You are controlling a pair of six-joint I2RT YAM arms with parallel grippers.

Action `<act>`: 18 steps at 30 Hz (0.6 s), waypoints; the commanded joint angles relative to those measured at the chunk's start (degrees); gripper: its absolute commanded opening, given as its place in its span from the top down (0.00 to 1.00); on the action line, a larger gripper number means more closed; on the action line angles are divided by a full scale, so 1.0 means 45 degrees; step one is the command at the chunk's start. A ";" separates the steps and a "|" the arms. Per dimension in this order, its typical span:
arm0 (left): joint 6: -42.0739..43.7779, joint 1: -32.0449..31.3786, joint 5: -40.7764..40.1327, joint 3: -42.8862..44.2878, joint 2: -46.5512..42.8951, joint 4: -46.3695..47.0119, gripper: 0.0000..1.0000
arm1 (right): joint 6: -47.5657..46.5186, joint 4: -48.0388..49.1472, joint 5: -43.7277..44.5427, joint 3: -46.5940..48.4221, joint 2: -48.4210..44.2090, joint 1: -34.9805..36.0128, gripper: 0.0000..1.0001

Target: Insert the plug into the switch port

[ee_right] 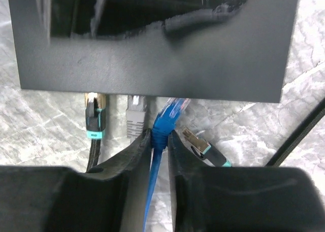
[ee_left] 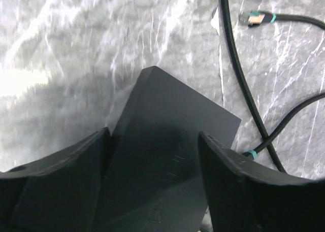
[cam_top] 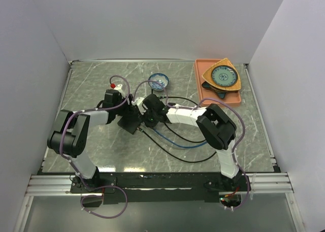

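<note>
- left fingers [ee_left: 61, 186] open over the switch [ee_left: 167, 120]
- right fingers [ee_right: 122, 181] pinching the blue plug [ee_right: 170, 115], tip pointing 12 o'clock, right at the switch's edge

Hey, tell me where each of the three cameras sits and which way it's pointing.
Top external: fixed above and behind the arms, looking down on the grey marbled table; both arms show whole.
Left wrist: on the left arm's wrist, looking down past the left gripper at the flat matte-black rectangular switch under its open fingers.
Right wrist: on the right arm's wrist, facing the switch's socket edge; the right gripper pinches the blue plug.
Shared: all three show the switch.
</note>
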 commanded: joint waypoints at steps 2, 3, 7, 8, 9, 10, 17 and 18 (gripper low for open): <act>-0.1429 -0.0772 0.0327 -0.0613 -0.0838 -0.2177 0.19 | 0.0203 0.4335 -0.0292 -0.0598 -0.0597 0.0426 0.69; -0.1468 -0.0713 0.0149 -0.0652 -0.0956 -0.2294 0.17 | 0.0203 0.4315 -0.0253 -0.0753 -0.0655 0.0464 0.66; -0.1741 -0.0557 -0.0653 -0.0944 -0.1580 -0.2431 0.09 | 0.0359 0.4315 -0.0136 -0.1184 -0.0890 0.0543 0.63; -0.1780 -0.0518 -0.0789 -0.0984 -0.1930 -0.2470 0.09 | 0.0398 0.4373 -0.0155 -0.1301 -0.1026 0.0543 0.62; -0.1839 -0.0440 -0.1100 -0.1023 -0.2088 -0.2529 0.07 | 0.0437 0.4412 -0.0155 -0.1515 -0.1085 0.0562 0.59; -0.1917 -0.0381 -0.1239 -0.1140 -0.2283 -0.2607 0.05 | 0.0496 0.4432 -0.0136 -0.1613 -0.1144 0.0620 0.58; -0.2171 -0.0029 -0.1845 -0.1453 -0.4176 -0.3075 0.04 | 0.0808 0.4276 0.0001 -0.2180 -0.1456 0.1128 0.45; -0.2133 -0.0010 -0.1865 -0.1453 -0.4334 -0.3134 0.04 | 0.0828 0.4256 0.0020 -0.2278 -0.1457 0.1187 0.45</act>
